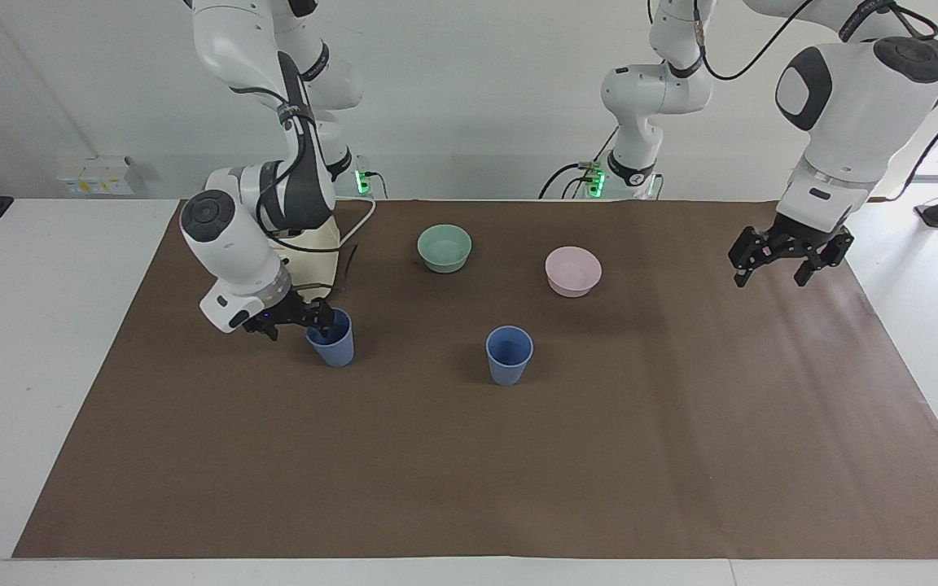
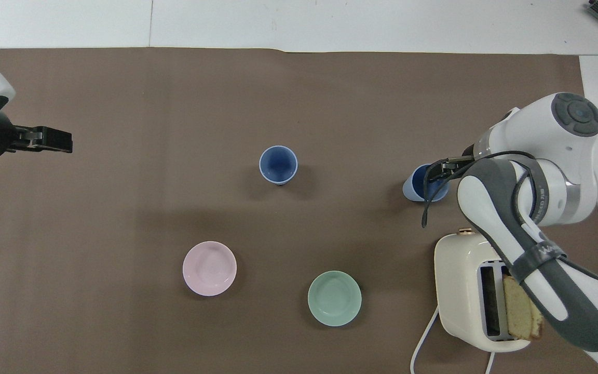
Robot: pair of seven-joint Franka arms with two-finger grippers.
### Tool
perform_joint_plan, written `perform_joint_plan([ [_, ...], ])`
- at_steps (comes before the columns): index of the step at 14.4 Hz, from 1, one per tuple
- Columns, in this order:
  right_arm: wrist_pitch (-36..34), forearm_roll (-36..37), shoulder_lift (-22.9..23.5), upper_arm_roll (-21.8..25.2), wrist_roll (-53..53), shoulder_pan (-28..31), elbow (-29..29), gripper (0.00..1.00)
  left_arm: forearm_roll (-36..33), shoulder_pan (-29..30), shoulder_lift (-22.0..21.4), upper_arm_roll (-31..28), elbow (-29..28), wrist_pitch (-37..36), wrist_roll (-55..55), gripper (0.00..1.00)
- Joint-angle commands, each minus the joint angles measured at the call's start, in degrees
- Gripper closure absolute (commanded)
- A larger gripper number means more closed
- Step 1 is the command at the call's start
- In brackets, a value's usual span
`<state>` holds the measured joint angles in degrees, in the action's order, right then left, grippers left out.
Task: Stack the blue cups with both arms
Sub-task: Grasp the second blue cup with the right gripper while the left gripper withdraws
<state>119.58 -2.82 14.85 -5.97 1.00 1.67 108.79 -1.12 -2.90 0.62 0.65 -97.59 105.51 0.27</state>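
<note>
Two blue cups stand upright on the brown mat. One cup (image 1: 509, 355) is mid-table, also in the overhead view (image 2: 278, 164). The other cup (image 1: 339, 348) stands toward the right arm's end, also in the overhead view (image 2: 412, 189). My right gripper (image 1: 300, 325) is low and open at this cup's rim, with one finger over the cup's mouth and one outside it; it also shows in the overhead view (image 2: 434, 174). My left gripper (image 1: 770, 278) is open and empty, raised over the mat's edge at the left arm's end, also in the overhead view (image 2: 63, 141).
A cream toaster (image 2: 465, 291) with a bread slice (image 2: 522, 309) stands nearer to the robots than the right gripper's cup. A green bowl (image 1: 444, 247) and a pink bowl (image 1: 572, 270) sit nearer to the robots than the mid-table cup.
</note>
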Motion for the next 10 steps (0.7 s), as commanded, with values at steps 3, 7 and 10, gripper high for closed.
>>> perform_joint_plan([
  [3, 1.01, -0.26, 0.45, -0.10, 0.93, -0.35, 0.72, 0.68, 0.51, 0.35, -4.93, 0.76, 2.57, -8.64, 1.14, 0.00],
  [7, -0.13, -0.26, 0.45, -0.10, 0.85, -0.27, 0.37, 1.00, 1.47, 0.18, -6.15, 0.85, 5.48, -13.84, 1.05, 0.00],
  [10, -5.64, -0.26, 0.18, -0.18, 1.11, -1.05, -4.88, 1.00, 1.65, -0.09, -6.87, 0.58, 5.30, -14.64, 0.96, 0.00],
])
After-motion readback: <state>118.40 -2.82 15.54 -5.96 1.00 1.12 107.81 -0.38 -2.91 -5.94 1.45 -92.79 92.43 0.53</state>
